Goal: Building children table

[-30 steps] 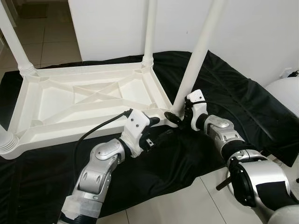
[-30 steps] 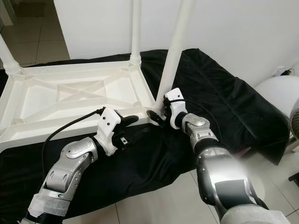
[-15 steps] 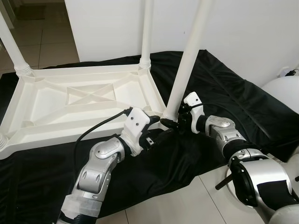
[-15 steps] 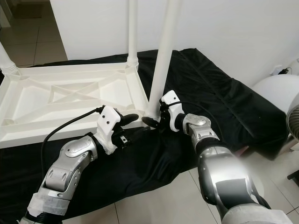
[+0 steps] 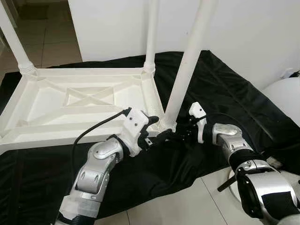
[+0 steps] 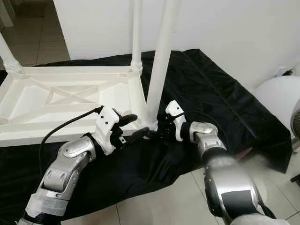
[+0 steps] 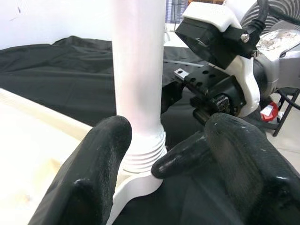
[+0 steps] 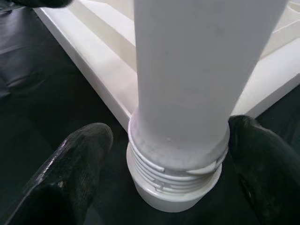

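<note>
A white plastic children's table (image 5: 84,101) lies upside down on a black cloth (image 5: 229,89), its legs pointing up. The near right leg (image 5: 187,65) stands in its corner socket with a ribbed collar (image 8: 176,159) at the base. My left gripper (image 5: 157,129) is open at that corner, its fingers (image 7: 93,168) either side of the collar. My right gripper (image 5: 172,135) reaches in from the right, open, with its fingers (image 8: 75,168) straddling the same collar low down. One right finger looks to touch the collar; the other stands apart.
Two more legs (image 5: 151,37) (image 5: 16,42) rise at the far corners. A white wall (image 5: 253,33) stands close behind. A white rounded object (image 5: 286,93) sits at the right, and tiled floor (image 5: 178,206) lies in front of the cloth.
The right gripper has shifted and turned at the foot of the leg, low around its collar. The left gripper's fingers have stayed at the same corner. The camera has shifted slightly.
</note>
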Robot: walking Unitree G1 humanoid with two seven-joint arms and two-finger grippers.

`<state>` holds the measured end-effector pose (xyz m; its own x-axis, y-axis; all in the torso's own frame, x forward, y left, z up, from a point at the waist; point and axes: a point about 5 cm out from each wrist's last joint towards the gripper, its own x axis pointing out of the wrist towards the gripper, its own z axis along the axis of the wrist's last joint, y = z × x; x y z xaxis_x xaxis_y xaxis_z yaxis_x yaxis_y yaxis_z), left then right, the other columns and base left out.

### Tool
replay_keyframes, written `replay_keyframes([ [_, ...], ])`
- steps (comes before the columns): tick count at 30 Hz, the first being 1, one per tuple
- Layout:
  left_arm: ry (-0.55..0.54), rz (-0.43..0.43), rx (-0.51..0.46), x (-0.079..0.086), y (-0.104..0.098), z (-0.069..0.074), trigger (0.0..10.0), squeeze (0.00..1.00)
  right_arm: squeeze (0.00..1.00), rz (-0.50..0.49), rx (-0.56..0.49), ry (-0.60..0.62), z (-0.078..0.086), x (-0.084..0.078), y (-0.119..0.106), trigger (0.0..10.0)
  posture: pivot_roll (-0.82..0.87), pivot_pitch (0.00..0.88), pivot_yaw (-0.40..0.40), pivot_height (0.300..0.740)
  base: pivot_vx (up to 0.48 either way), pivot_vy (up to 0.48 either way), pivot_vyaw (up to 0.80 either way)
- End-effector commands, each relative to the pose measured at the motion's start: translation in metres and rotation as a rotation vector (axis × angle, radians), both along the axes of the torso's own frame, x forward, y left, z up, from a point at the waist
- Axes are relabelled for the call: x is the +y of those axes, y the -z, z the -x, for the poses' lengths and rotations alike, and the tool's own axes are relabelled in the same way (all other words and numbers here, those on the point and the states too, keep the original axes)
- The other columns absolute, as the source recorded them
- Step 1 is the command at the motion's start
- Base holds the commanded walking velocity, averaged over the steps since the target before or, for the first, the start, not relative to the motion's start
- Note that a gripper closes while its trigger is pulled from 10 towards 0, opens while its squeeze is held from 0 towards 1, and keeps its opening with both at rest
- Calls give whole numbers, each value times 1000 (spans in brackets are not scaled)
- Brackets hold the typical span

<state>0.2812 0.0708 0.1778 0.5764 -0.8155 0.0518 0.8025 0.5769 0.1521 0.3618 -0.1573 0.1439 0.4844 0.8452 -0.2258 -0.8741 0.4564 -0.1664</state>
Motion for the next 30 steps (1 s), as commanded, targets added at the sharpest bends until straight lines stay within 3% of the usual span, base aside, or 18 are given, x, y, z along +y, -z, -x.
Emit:
replay_keyframes([
  [1, -74, -3, 4, 4, 2, -2, 10000, 0, 0, -10, 5, 28, 2, -5, 4, 10000, -12, 48, -26, 740, 0, 0, 0],
  [11, 51, -125, 40, 12, 18, 14, 10000, 0, 0, -93, -20, 32, -2, 2, -6, 10000, 1, 45, -31, 740, 0, 0, 0],
  [21, 54, -117, 48, 6, 20, 17, 10000, 0, 0, -117, -94, 56, -11, 19, -21, 10000, 12, 42, -39, 740, 0, 0, 0],
  [22, 49, -112, 46, 5, 19, 16, 10000, 0, 0, -121, -105, 68, -13, 21, -24, 8667, 16, 43, -41, 740, 0, 0, 0],
  [24, 49, -112, 46, 5, 19, 16, 10000, 0, 0, -121, -105, 68, -13, 21, -24, 8667, 16, 43, -41, 740, 0, 0, 0],
  [25, 42, -106, 45, 5, 18, 16, 10000, 0, 0, -123, -113, 73, -15, 23, -27, 4235, 16, 43, -41, 740, 0, 0, 0],
  [26, 42, -106, 45, 5, 18, 16, 10000, 0, 0, -123, -113, 73, -15, 23, -27, 4235, 16, 43, -41, 740, 0, 0, 0],
  [27, 38, -104, 44, 5, 17, 16, 10000, 0, 0, -128, -116, 80, -16, 25, -28, 2627, 18, 43, -43, 740, 0, 0, 0],
  [28, 36, -103, 44, 5, 17, 16, 10000, 0, 0, -132, -116, 83, -17, 25, -29, 2627, 18, 43, -43, 740, 0, 0, 0],
  [29, 33, -103, 45, 5, 18, 17, 10000, 0, 0, -135, -115, 86, -17, 25, -30, 0, 19, 42, -44, 740, 0, 0, 0],
  [30, 32, -104, 46, 5, 18, 18, 10000, 0, 0, -137, -115, 90, -17, 24, -30, 0, 19, 43, -46, 740, 0, 0, 0],
])
